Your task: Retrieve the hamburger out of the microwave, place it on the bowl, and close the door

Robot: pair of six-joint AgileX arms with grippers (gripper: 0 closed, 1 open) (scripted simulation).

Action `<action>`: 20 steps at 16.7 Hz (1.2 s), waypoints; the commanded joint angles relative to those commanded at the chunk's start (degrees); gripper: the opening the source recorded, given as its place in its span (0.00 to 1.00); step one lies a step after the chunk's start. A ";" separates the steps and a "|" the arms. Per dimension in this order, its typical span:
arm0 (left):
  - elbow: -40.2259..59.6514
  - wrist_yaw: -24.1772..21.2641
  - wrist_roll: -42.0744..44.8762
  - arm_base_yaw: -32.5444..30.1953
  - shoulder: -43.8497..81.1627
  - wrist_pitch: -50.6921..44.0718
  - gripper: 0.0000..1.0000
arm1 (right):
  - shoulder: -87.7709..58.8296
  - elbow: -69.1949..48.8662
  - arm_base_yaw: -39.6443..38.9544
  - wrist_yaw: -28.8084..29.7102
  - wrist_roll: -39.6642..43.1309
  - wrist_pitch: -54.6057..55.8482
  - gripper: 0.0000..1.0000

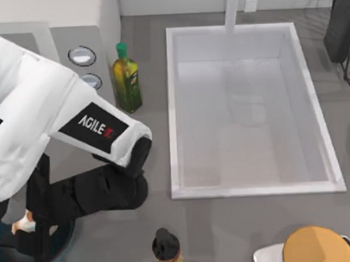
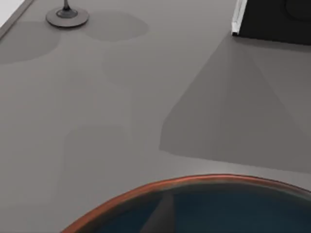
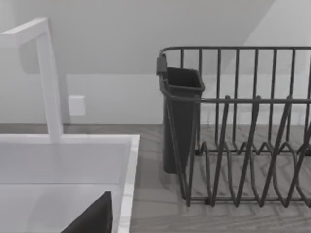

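The white microwave [image 1: 72, 31] stands at the back left, its two round knobs [image 1: 81, 55] beside my left arm; the door is hidden under that arm. At the front left lies the teal bowl [image 1: 67, 249] with its reddish-brown rim, which also curves close by in the left wrist view [image 2: 160, 187]. My left gripper [image 1: 40, 241] hangs low over the bowl. The hamburger [image 1: 20, 223], pale with an orange patch, sits right against the gripper above the bowl's far-left part. I cannot make out whether it is gripped or resting. My right arm is parked by the sink's right side.
A green oil bottle [image 1: 127, 78] stands beside the microwave, and a dark-capped bottle [image 1: 167, 247] at the front edge. The white sink [image 1: 174, 108] takes up the middle. An orange disc on a white base [image 1: 316, 246] sits front right, and a dish rack [image 3: 243, 145] back right.
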State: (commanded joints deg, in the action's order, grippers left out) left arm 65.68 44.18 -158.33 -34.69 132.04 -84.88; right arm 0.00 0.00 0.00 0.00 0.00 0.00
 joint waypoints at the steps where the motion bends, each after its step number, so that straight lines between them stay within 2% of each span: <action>1: 0.00 0.00 0.00 0.00 0.00 0.00 0.23 | 0.00 0.00 0.00 0.00 0.00 0.00 1.00; 11: 0.00 0.00 0.00 0.00 0.00 0.00 0.98 | 0.00 0.00 0.00 0.00 0.00 0.00 1.00; 19: 0.00 0.00 0.00 0.00 0.00 0.00 1.00 | 0.00 0.00 0.00 0.00 0.00 0.00 1.00; 20: 0.40 1.13 -3.23 -0.89 -2.79 -1.53 1.00 | 0.00 0.00 0.00 0.00 0.00 0.00 1.00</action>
State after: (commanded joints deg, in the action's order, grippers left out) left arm 66.08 45.31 -161.56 -35.58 129.25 -86.41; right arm 0.00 0.00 0.00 0.00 0.00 0.00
